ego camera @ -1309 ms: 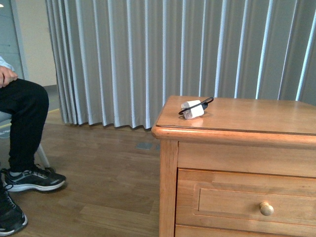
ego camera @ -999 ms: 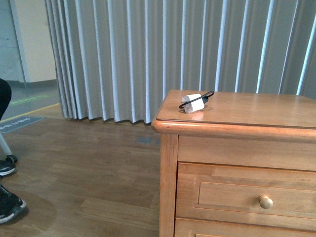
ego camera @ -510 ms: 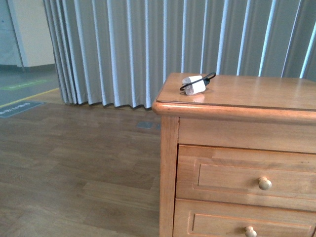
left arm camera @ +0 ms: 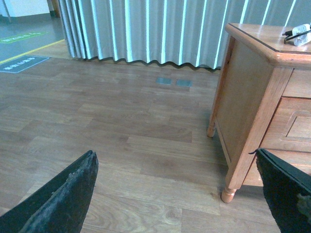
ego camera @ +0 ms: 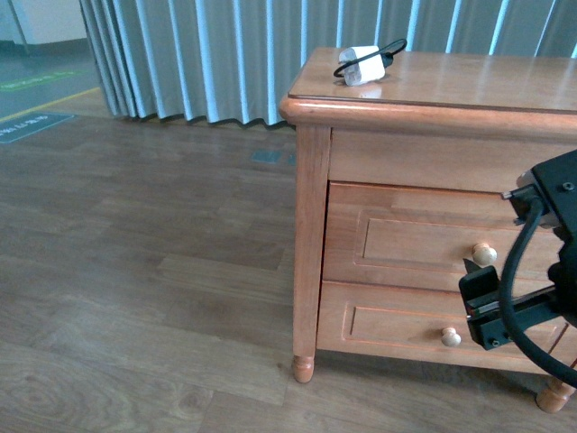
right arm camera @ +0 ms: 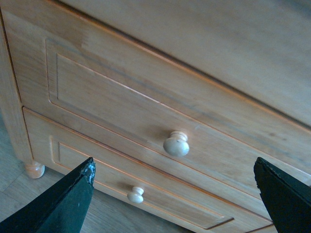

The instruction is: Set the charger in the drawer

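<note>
While it was shut, drawer (ego camera: 406, 242): I aimed my right claw (right arm camera: 173, 165) at its knob (right arm camera: 176, 144), judging it had to open first.
Right claw: spread wide, empty, not touching the knob.
Left claw (left arm camera: 175, 155): spread wide, empty, over bare floor (left arm camera: 121, 121).
Charger (ego camera: 365, 54): on the counter (ego camera: 469, 81), near its left rear corner.
Room: lower knob (right arm camera: 135, 194) just below; pull path looked free.

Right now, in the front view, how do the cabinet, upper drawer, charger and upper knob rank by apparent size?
Largest to smallest:
1. cabinet
2. upper drawer
3. charger with its cable loop
4. upper knob
The charger lies farther from the camera than the knob, so its true lead may be bigger.
</note>
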Motion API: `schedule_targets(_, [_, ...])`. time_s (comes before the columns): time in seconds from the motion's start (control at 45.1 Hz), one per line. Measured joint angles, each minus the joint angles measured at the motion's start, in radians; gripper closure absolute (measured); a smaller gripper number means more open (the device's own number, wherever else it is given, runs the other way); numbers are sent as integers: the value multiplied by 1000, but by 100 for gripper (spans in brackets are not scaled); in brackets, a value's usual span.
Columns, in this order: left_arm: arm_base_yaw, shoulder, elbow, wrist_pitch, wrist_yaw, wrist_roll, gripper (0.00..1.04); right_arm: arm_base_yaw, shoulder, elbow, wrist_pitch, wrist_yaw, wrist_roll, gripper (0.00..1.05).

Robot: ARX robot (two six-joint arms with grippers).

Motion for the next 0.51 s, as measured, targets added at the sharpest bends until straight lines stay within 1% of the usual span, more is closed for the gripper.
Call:
schedule_targets(0.111, [0,0,0,0,0,0,6,-9,78,58,-18,-23,23,8])
schedule_targets(0.51, [0,0,0,0,0,0,6,-47,259,235,-29,-32,63,8])
